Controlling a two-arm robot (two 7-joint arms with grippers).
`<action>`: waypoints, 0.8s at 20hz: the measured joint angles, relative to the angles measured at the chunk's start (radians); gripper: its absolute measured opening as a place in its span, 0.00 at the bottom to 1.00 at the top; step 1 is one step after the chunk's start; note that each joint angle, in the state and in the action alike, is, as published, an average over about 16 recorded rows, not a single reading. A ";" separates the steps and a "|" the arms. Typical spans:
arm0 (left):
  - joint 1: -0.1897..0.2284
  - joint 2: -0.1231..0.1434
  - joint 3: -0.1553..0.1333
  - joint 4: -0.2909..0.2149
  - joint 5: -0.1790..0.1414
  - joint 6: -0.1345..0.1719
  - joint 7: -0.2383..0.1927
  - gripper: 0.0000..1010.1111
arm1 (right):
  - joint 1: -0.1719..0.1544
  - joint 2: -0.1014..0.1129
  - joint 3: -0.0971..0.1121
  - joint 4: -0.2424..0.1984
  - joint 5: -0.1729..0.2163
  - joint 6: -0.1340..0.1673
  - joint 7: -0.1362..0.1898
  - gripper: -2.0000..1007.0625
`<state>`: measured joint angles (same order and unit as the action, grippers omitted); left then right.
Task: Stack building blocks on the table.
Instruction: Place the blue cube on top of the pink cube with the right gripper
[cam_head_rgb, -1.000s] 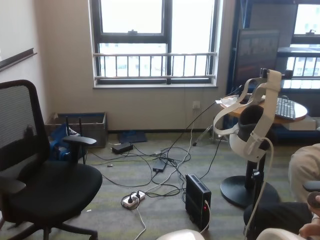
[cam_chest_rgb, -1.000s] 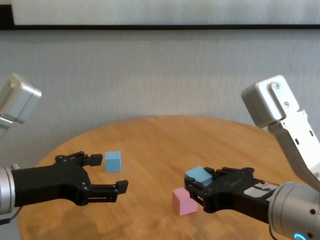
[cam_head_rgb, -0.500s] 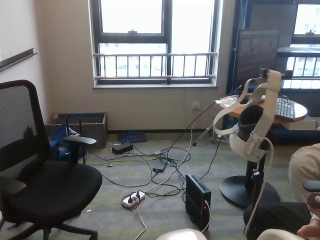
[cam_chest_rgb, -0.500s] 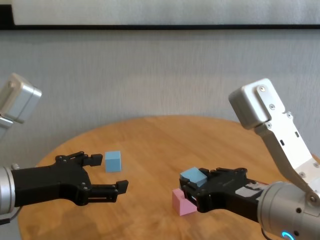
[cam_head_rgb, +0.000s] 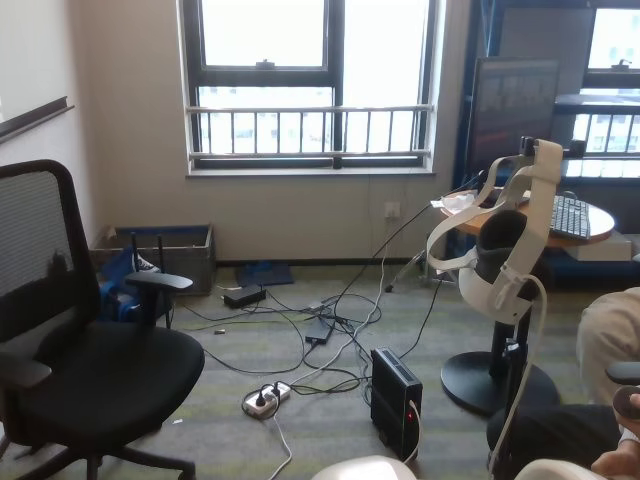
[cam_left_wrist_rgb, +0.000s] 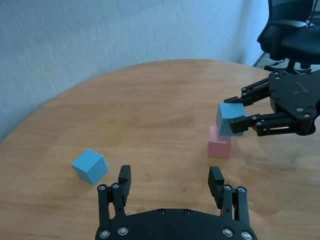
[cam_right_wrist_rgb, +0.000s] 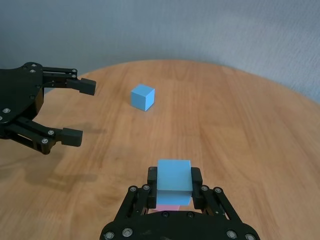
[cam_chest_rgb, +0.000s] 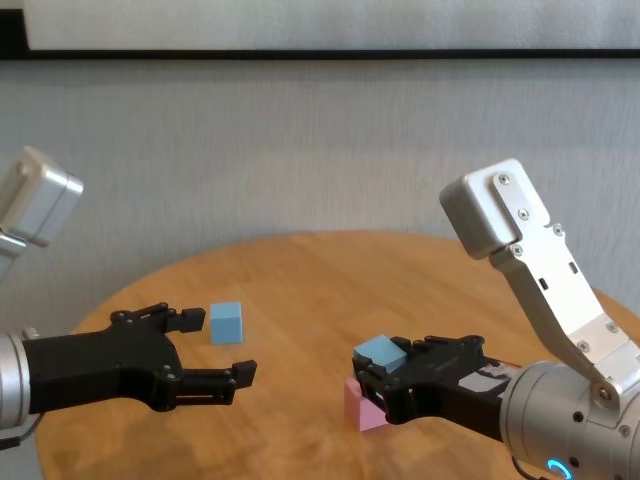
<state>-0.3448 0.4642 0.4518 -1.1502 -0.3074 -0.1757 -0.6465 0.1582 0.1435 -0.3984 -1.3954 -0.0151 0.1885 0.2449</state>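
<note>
My right gripper (cam_chest_rgb: 378, 368) is shut on a light blue block (cam_chest_rgb: 380, 351) and holds it just above the pale pink block (cam_chest_rgb: 357, 410), which rests on the round wooden table (cam_chest_rgb: 300, 270). The right wrist view shows the held blue block (cam_right_wrist_rgb: 174, 181) between the fingers, with a strip of the pink block (cam_right_wrist_rgb: 168, 206) beneath it. A second blue block (cam_chest_rgb: 226, 322) lies on the table to the left. My left gripper (cam_chest_rgb: 220, 346) hovers open beside it, holding nothing. In the left wrist view this loose block (cam_left_wrist_rgb: 90, 166) sits just outside the fingers of the left gripper (cam_left_wrist_rgb: 170, 175).
A grey wall (cam_chest_rgb: 320, 150) stands behind the table. A black office chair (cam_left_wrist_rgb: 295, 25) is past the table's right side. The head view shows only the room: a chair (cam_head_rgb: 80, 350), floor cables (cam_head_rgb: 320, 340) and a stand (cam_head_rgb: 500, 270).
My right gripper has carried the blue block leftward until it hangs over the pink block. The left gripper and the loose blue block have not moved.
</note>
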 joint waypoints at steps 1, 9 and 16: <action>0.000 0.000 0.000 0.000 0.000 0.000 0.000 0.99 | 0.001 -0.002 0.000 0.002 -0.002 0.001 0.000 0.36; 0.000 0.000 0.000 0.000 0.000 0.000 0.000 0.99 | 0.012 -0.016 0.002 0.019 -0.015 0.012 -0.001 0.36; 0.000 0.000 0.000 0.000 0.000 0.000 0.000 0.99 | 0.020 -0.025 0.003 0.033 -0.028 0.019 -0.003 0.36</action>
<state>-0.3448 0.4642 0.4518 -1.1502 -0.3074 -0.1757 -0.6465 0.1787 0.1182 -0.3957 -1.3621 -0.0434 0.2075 0.2421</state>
